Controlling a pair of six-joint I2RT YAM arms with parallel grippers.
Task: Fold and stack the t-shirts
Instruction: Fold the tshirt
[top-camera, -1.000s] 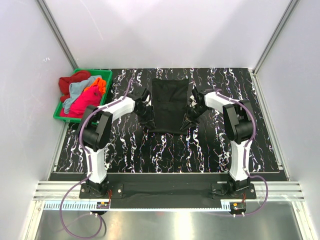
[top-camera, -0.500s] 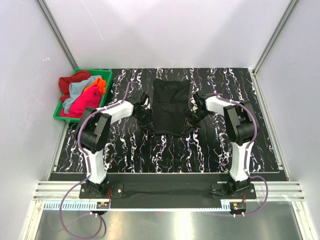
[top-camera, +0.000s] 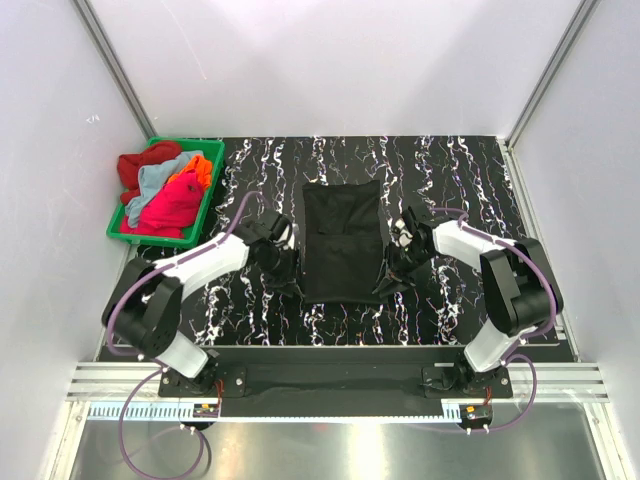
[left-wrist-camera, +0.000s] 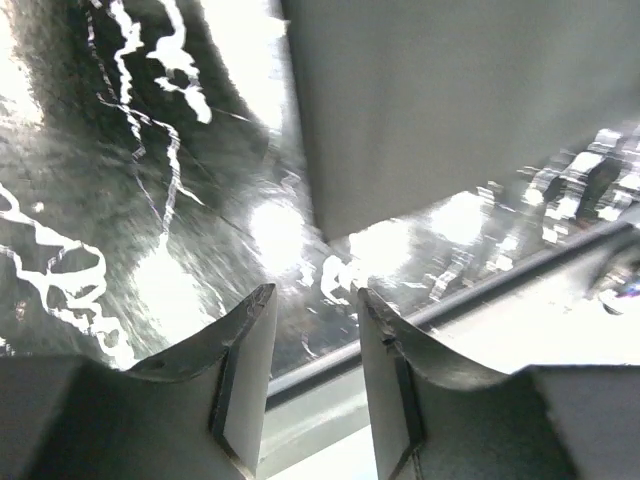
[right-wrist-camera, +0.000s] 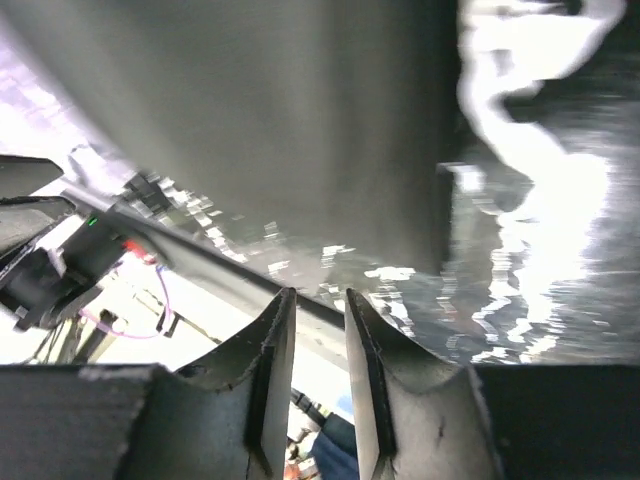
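A black t-shirt (top-camera: 342, 240) lies folded flat as a rectangle in the middle of the table. My left gripper (top-camera: 283, 276) sits low beside its near left corner, and my right gripper (top-camera: 392, 280) sits beside its near right corner. In the left wrist view the left gripper (left-wrist-camera: 315, 300) is open and empty, with the shirt's corner (left-wrist-camera: 450, 100) just beyond the fingertips. In the right wrist view the right gripper (right-wrist-camera: 320, 300) has a narrow gap and holds nothing, and the shirt (right-wrist-camera: 250, 120) lies ahead of it. Red (top-camera: 133, 168), light blue (top-camera: 158, 180), orange (top-camera: 200, 170) and magenta-pink (top-camera: 170, 205) shirts lie heaped at the far left.
The heaped shirts fill a green plastic bin (top-camera: 212, 150) at the table's far left corner. The table (top-camera: 470, 170) is black with white marbling. White walls close in the left, right and back sides. A metal rail (top-camera: 330, 375) runs along the near edge.
Both grippers have moved toward the near edge, and the black shirt has slid nearer with them. Its near edge now lies flat, outside both grippers.
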